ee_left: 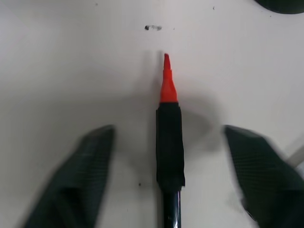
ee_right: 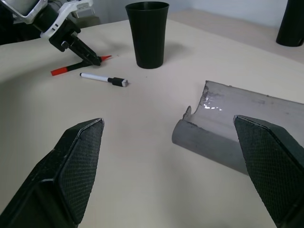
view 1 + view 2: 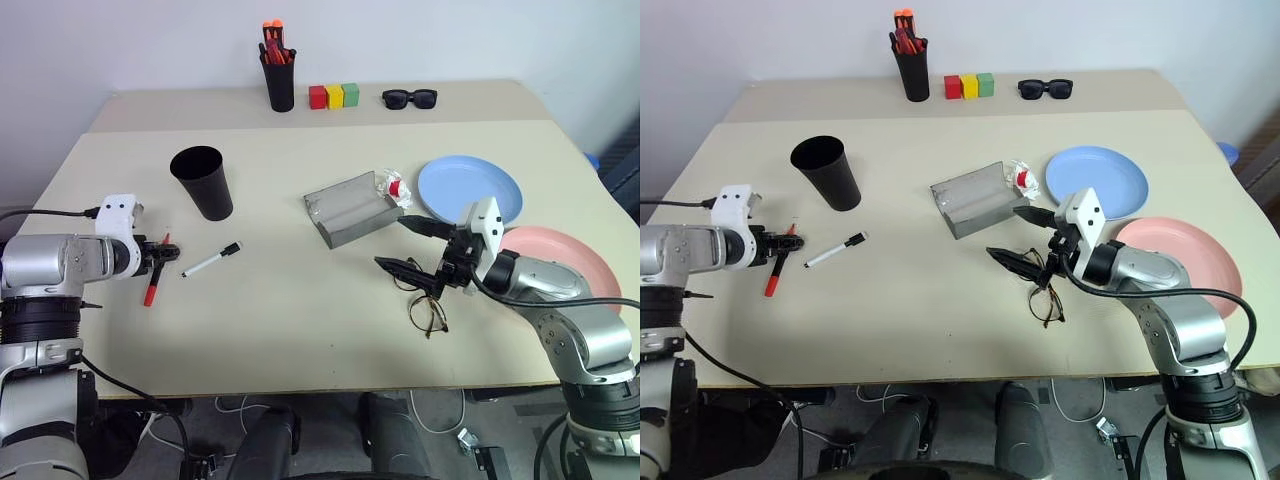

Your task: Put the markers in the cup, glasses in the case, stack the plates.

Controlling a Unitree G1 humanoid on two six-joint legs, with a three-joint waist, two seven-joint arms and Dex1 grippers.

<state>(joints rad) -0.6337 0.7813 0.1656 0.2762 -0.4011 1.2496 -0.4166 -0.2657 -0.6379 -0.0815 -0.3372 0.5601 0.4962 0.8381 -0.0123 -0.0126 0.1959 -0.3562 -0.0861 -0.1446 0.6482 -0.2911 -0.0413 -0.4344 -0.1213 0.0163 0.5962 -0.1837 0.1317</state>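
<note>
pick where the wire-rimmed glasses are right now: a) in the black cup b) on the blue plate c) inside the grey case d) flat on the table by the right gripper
d: the glasses lie on the bare table just below the right gripper, apart from the open grey case, which holds nothing.

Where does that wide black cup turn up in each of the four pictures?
Left eye view: cup standing upper left on the table.
Right eye view: cup upper left.
Left wrist view: a dark rim at the top right corner, perhaps the cup.
Right wrist view: cup top centre.
Shared landmark: white marker beside it.
</note>
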